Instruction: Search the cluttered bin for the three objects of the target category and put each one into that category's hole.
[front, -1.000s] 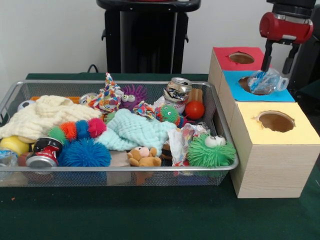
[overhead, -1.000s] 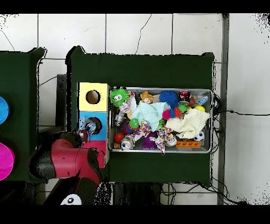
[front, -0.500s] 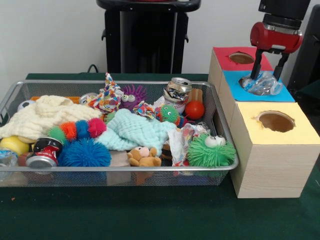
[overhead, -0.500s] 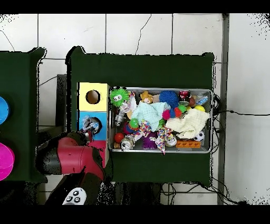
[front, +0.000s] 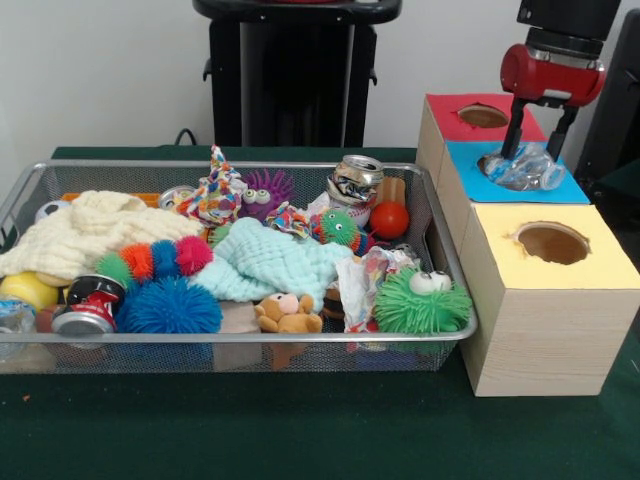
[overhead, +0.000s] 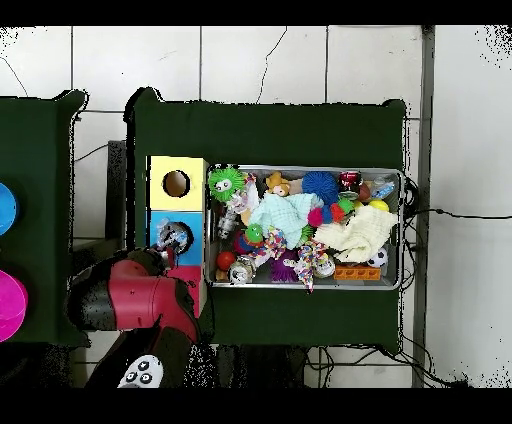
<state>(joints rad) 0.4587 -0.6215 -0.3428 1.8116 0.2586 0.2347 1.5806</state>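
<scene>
Clear crumpled bottle (front: 522, 168) over the blue-faced hole (front: 492, 165), between the spread pincer (front: 537, 145) fingers.

I see three pale wooden boxes with red (front: 455, 118), blue (front: 560, 187) and yellow (front: 590, 262) top faces, a see-through bluish-clear plastic bottle (front: 522, 168), a silver wire-mesh tray (front: 250, 352), and a dark green tablecloth (front: 300, 430).

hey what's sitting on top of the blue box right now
A crumpled clear plastic bottle lies over the blue box's hole, with the gripper straddling it. The hole underneath is mostly covered.
</scene>
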